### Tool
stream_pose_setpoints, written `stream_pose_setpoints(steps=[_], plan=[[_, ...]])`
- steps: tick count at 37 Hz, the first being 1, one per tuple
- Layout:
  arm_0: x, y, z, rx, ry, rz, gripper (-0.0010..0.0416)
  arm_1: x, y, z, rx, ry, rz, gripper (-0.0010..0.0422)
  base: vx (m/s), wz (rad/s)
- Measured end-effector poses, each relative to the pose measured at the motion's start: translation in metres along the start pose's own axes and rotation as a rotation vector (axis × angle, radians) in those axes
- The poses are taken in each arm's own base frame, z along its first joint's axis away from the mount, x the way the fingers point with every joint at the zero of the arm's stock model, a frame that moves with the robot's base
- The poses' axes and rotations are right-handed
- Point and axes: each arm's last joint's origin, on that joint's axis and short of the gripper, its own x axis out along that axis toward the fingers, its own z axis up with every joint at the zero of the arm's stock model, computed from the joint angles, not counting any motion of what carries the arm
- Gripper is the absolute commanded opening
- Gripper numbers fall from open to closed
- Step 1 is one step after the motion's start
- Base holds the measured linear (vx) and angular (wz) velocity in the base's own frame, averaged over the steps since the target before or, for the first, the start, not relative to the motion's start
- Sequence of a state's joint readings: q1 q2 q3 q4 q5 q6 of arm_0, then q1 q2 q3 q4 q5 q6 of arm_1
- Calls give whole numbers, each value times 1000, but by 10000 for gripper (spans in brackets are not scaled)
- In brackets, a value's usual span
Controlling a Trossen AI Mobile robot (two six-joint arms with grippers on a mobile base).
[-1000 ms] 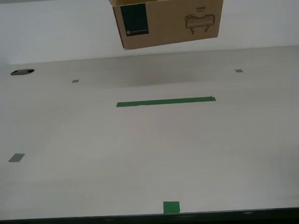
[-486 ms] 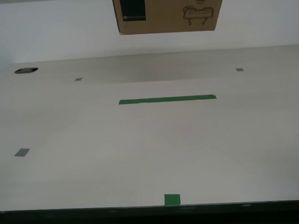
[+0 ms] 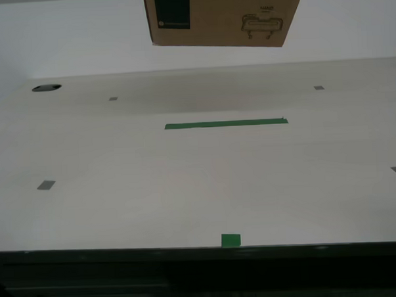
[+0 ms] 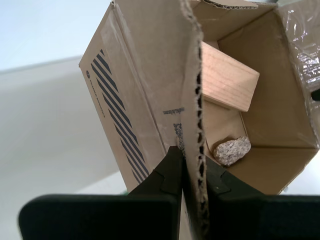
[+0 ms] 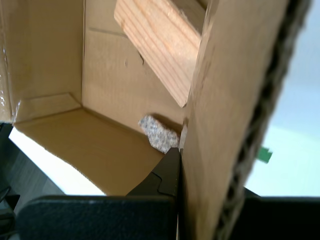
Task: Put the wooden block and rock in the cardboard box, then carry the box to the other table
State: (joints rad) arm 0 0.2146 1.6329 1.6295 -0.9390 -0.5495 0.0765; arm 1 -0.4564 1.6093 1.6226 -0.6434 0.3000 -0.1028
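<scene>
Brown corrugated card forms the box (image 3: 224, 17), which is seen at the top of the exterior view, held clear above the bench (image 3: 199, 181) with only its lower part in frame. A dark navy label and a black line drawing are carried on its front face.

In the second wrist view, the second gripper (image 4: 192, 175) is closed on a torn-edged side wall of the box, with one finger on each face of the card. Black diagonal stripes are printed on the outer face of that wall. In the first wrist view, the first gripper (image 5: 200, 170) is likewise clamped on a wall of the box; one finger (image 5: 162, 175) is visible inside, while the other is mostly hidden behind the card.

The block (image 4: 227, 80) lies tilted inside the box, leaning against an inner wall. The rock (image 4: 231, 149) rests on the box floor, below the block and near a corner.

On the bench a green tape strip (image 3: 226, 123), a green tape square (image 3: 231, 240) at the near edge, and several small grey tape marks are present.
</scene>
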Motion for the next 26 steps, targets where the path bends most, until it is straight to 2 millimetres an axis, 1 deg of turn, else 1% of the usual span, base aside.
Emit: stream_pose_setpoints(steps=[6, 14, 26], plan=[[0, 0, -15, 16, 26, 6, -1, 2, 2, -23, -37, 52, 2, -1, -104, 16], [-8, 5, -35, 24, 32, 10, -1, -3, -3, -53, -38, 73, -17, -1, -95, 1], [-20, 11, -74, -3, 6, 26, -1, -41, -14, -91, -61, -1, -49, -1, -92, -15]])
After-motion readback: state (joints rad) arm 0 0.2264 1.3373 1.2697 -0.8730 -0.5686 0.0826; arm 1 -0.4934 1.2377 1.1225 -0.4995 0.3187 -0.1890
